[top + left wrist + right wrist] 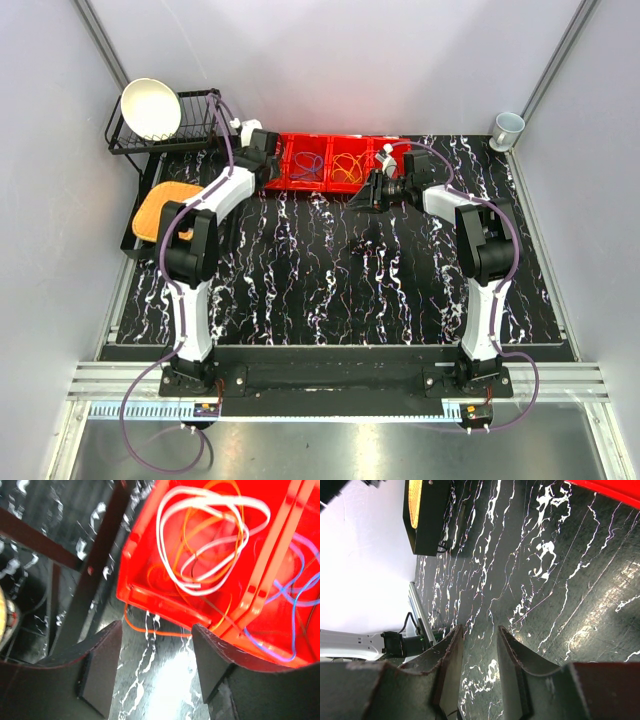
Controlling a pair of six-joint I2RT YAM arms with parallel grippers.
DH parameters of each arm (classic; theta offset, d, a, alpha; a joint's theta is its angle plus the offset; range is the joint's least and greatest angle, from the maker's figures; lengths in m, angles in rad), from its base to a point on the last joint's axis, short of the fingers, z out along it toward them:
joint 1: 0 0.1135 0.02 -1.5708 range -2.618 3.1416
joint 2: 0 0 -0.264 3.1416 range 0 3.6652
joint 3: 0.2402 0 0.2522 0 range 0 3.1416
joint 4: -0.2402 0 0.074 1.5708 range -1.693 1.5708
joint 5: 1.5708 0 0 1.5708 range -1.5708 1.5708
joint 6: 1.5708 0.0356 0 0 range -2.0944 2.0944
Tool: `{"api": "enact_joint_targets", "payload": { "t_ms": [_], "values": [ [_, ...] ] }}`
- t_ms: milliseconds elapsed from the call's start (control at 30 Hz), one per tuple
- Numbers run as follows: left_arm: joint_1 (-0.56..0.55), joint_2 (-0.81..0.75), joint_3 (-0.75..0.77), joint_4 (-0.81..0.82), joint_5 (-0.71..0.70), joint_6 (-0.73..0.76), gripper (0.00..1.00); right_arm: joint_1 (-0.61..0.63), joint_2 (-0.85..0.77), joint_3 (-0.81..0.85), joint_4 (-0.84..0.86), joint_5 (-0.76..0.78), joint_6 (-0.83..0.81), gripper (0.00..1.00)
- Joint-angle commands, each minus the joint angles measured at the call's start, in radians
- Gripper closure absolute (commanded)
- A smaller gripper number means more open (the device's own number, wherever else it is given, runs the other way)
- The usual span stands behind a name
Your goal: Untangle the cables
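While the left gripper [156, 632] hangs with its jaws spread wide and empty at the lower middle of its wrist view, the white cable [210, 540] and the orange cable [241, 527] lie tangled in the red bin [150, 580] above it. The blue cable [295, 595] lies in the next compartment at the right. The right gripper [479, 630], jaws slightly parted, holds nothing over the marbled table [545, 580].

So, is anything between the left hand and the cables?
Only the near wall of the red tray shields the white cable. An orange loop spills onto the table, with nothing between it and the left hand.
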Motion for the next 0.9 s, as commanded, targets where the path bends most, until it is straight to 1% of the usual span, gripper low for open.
{"api": "enact_joint_targets", "payload": {
  "t_ms": [0, 100, 233, 400, 667, 867],
  "values": [
    [-0.003, -0.004, -0.006, 0.049, 0.088, 0.037, 0.42, -0.002, -0.012, 0.024, 0.023, -0.014, 0.005, 0.61],
    [-0.003, 0.015, 0.000, 0.052, 0.110, 0.070, 0.42, -0.002, -0.009, 0.028, 0.025, -0.014, 0.007, 0.61],
    [-0.012, 0.065, 0.072, 0.023, 0.143, 0.150, 0.42, -0.002, -0.006, 0.029, 0.022, -0.015, 0.007, 0.61],
    [-0.027, 0.139, 0.151, -0.043, 0.148, 0.190, 0.43, -0.002, 0.001, 0.034, 0.017, -0.014, 0.009, 0.61],
    [-0.043, 0.168, 0.178, -0.046, 0.116, 0.230, 0.43, -0.002, 0.004, 0.038, 0.014, -0.014, 0.007, 0.61],
    [-0.050, 0.113, 0.119, -0.015, 0.100, 0.223, 0.43, -0.004, 0.007, 0.040, 0.011, -0.014, 0.007, 0.61]
  ]
}}
